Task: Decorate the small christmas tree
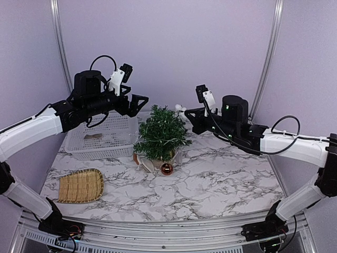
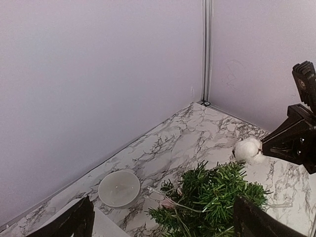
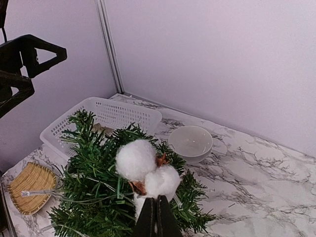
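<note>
Tree (image 1: 160,134) stands upright on the table (image 1: 210,184), tip up, beside the basket (image 1: 95,153); right gripper (image 3: 157,205), jaws closed, pinches a cotton sprig (image 3: 143,165) at its top, while left gripper (image 1: 141,101) hangs wide open.

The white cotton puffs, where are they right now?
The cotton puffs are pinched in the shut right gripper, close by the top of the small christmas tree, at its back right in the overhead view.

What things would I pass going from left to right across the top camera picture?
woven tray → small christmas tree → right arm's white forearm
</note>
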